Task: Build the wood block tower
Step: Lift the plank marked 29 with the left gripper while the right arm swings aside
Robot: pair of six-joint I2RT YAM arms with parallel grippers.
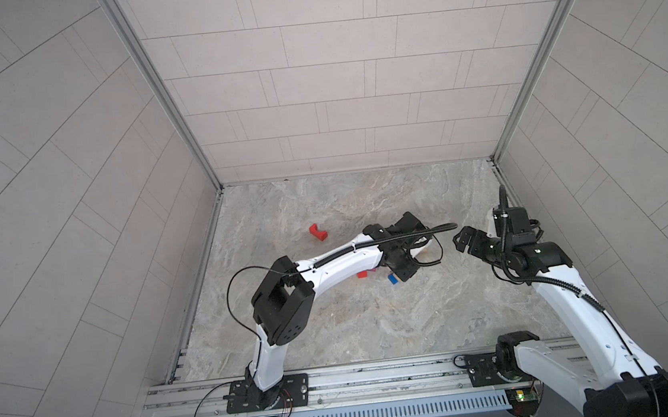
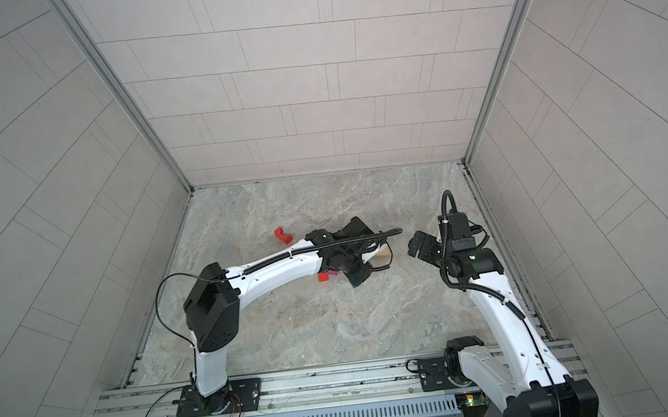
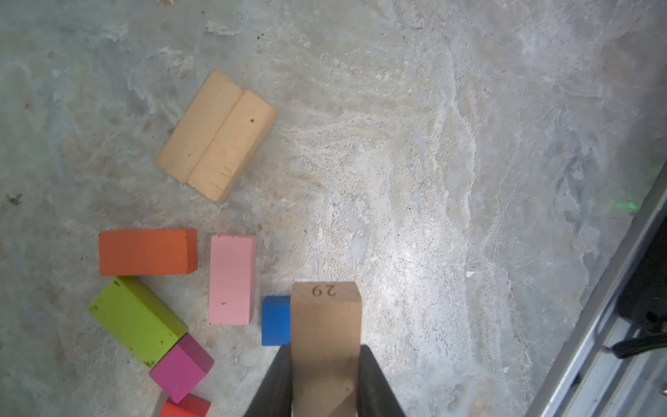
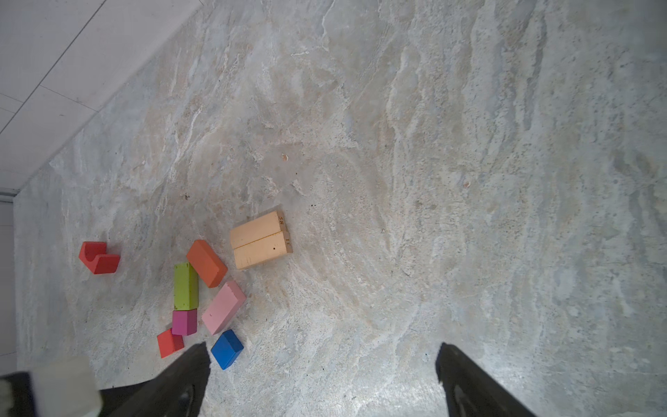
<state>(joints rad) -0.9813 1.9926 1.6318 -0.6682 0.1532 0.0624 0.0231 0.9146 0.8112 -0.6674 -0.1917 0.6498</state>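
The wood block tower's pieces lie loose, none stacked. My left gripper (image 3: pixel 325 348) is shut on a tan bar (image 3: pixel 326 317) marked 29, held above the floor beside the blue cube (image 3: pixel 275 321). Two tan bars (image 3: pixel 216 135) lie side by side. Nearby lie the orange oblong (image 3: pixel 146 252), pink oblong (image 3: pixel 232 279), lime oblong (image 3: pixel 135 319), magenta cube (image 3: pixel 180 368) and red cube (image 3: pixel 184 408). The red notched piece (image 1: pixel 318 232) sits apart at the far left. My right gripper (image 4: pixel 323 348) hangs open and empty, to the right of the blocks (image 1: pixel 462 239).
Tiled walls close in the marbled floor (image 1: pixel 355 320) on three sides. An aluminium rail (image 1: pixel 340 380) carrying both arm bases runs along the front. The left arm's wrist (image 1: pixel 395 253) covers most of the blocks in both top views.
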